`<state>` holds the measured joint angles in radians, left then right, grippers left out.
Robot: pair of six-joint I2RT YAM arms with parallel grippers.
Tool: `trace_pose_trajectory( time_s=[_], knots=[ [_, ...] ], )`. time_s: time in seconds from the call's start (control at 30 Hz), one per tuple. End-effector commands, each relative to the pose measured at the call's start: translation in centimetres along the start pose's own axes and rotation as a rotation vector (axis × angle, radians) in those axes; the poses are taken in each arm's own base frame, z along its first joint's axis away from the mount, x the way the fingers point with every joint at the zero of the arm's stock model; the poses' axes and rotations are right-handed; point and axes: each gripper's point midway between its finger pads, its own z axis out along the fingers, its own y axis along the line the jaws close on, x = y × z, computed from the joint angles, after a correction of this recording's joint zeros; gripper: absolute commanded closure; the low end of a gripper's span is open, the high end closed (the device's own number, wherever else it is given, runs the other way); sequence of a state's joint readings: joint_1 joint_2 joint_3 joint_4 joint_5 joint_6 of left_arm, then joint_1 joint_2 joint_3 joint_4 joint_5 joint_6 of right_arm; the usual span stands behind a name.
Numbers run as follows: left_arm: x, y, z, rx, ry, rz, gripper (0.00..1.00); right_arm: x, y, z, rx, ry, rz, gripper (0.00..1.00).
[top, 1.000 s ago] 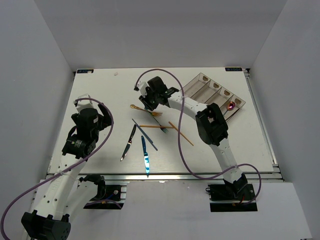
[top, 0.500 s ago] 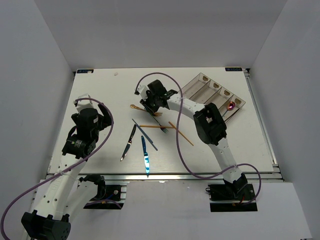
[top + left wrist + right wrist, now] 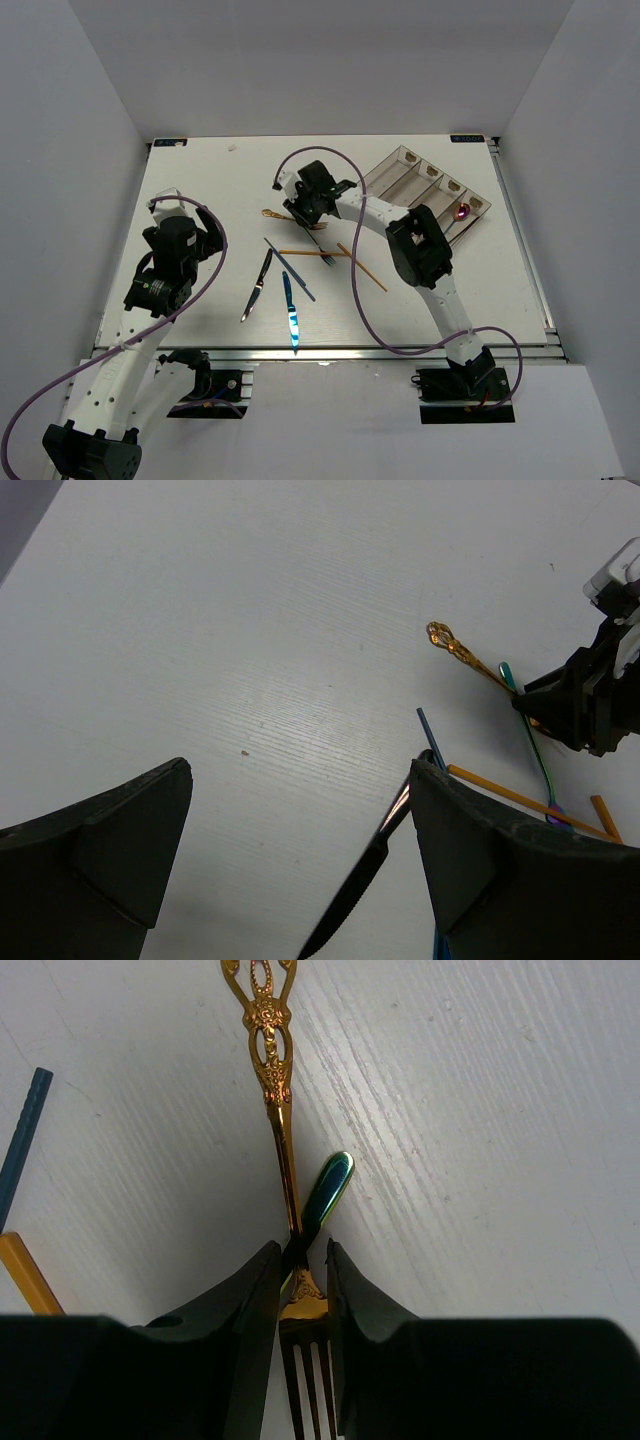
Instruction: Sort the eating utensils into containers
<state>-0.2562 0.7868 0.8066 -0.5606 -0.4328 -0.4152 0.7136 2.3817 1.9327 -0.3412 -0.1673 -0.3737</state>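
Note:
My right gripper (image 3: 300,1260) is down on the table with its jaws closing on the neck of the gold fork (image 3: 272,1090). The fork's ornate handle points to the left and its tines lie between my fingers. An iridescent green-blue utensil handle (image 3: 328,1188) crosses the fork right at the jaws. From above, the right gripper (image 3: 305,212) covers the fork's neck and the fork's handle (image 3: 270,213) and tines show. My left gripper (image 3: 300,810) is open and empty above the table, with the black knife (image 3: 370,865) just beyond it. The clear four-compartment tray (image 3: 425,190) sits at the back right.
A purple spoon (image 3: 462,211) lies in the tray's near compartment. A black knife (image 3: 257,285), a blue knife (image 3: 290,310), two orange chopsticks (image 3: 312,251) and a dark blue chopstick (image 3: 290,270) lie mid-table. White walls stand on three sides.
My right gripper has come down over the gold fork's head and is closing on its neck. The left arm has not moved.

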Motion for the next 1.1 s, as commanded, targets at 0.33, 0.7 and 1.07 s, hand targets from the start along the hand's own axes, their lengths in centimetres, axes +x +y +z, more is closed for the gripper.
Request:
trace_pose_trajectory(
  time_s=[0.33, 0.7, 1.07],
  knots=[
    [0.0, -0.1, 0.0, 0.008, -0.002, 0.004, 0.02, -0.5, -0.6, -1.2, -0.047, -0.057, 0.04, 0.82],
    [0.0, -0.1, 0.0, 0.008, -0.003, 0.003, 0.02, -0.7, -0.8, -2.0, -0.035, -0.06, 0.024, 1.0],
    [0.1, 0.0, 0.2, 0.003, 0.003, 0.006, 0.02, -1.8, -1.4, -3.7, 0.019, -0.119, 0.044, 1.0]
  ],
)
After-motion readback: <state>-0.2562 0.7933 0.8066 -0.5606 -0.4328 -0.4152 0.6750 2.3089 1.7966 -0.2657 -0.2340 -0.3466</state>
